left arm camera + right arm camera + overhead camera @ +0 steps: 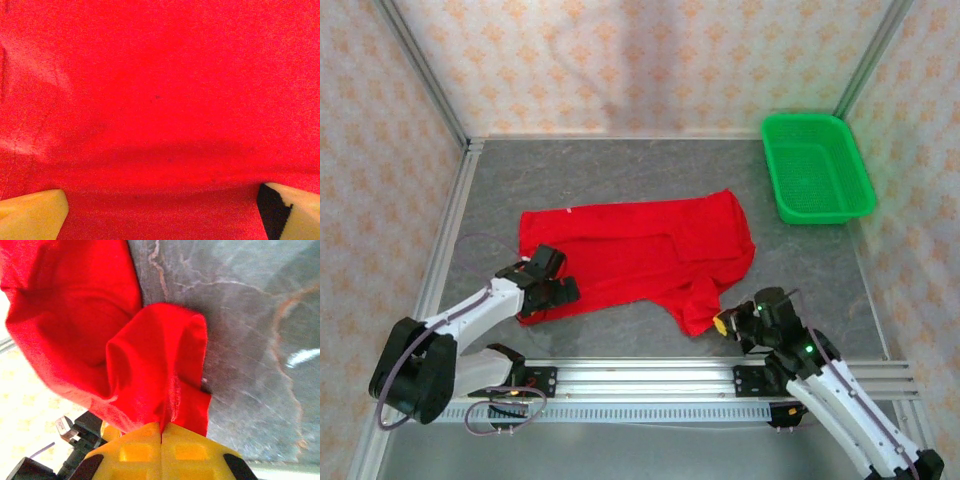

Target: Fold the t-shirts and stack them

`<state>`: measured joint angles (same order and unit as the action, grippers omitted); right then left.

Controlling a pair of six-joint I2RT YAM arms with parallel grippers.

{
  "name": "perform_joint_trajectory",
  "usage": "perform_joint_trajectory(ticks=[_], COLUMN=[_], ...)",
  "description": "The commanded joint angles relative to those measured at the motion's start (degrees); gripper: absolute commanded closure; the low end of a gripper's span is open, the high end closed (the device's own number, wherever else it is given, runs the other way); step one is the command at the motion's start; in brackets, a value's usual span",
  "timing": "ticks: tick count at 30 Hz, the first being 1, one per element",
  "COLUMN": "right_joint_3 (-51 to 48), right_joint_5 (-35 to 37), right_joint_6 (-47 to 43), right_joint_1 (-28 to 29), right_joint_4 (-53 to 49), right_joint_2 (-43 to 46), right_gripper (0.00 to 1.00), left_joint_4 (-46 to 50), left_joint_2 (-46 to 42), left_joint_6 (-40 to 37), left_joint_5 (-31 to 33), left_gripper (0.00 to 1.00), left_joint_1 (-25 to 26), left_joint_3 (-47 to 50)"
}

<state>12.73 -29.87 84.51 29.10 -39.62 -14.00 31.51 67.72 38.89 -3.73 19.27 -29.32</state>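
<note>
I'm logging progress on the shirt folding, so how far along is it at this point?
Done: little; the red t-shirt lies mostly spread on the grey table, plain side up, with no neat fold. In hand: the right pincer is shut on a bunched near-right corner; the left pincer hangs open over the near-left edge. Left: the folds and the stacking.

Bright, even overhead light; shadows soft and short. Top view sharp across the frame. Left wrist view: t-shirt (160,90) goes flat saturated red, weave barely resolved, one darker shadow band low down. Right wrist view: white glare streak on table (250,315), wall (15,370) washed out pale, right gripper (161,427) close to lens and slightly soft.
</note>
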Motion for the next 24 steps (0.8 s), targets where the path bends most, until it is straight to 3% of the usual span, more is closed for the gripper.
perform_joint_trajectory(ticks=[1, 9, 18, 24], right_joint_3=[3.62, 14.25, 16.84, 14.32], right_joint_5=[4.78, 17.08, 24.53, 23.5], right_joint_6=[1.61, 3.92, 7.39, 7.1], right_joint_1=[0.28, 0.22, 0.19, 0.17], right_joint_4=[-16.57, -33.05, -42.55, -41.28], right_joint_2=[3.2, 3.8, 4.51, 3.91], right_gripper=[1.0, 1.0, 1.0, 0.78], left_joint_4=[3.81, 5.96, 4.83, 4.15], left_joint_2=[3.31, 9.36, 11.79, 12.72], left_joint_6=[-0.06, -0.2, -2.24, -3.16], left_joint_5=[3.01, 5.05, 4.5, 3.46], left_gripper=[0.0, 0.0, 0.0, 0.01], left_joint_1=[-1.45, -3.22, -3.36, -3.35], left_joint_3=[-0.41, -4.9, -7.49, -8.66])
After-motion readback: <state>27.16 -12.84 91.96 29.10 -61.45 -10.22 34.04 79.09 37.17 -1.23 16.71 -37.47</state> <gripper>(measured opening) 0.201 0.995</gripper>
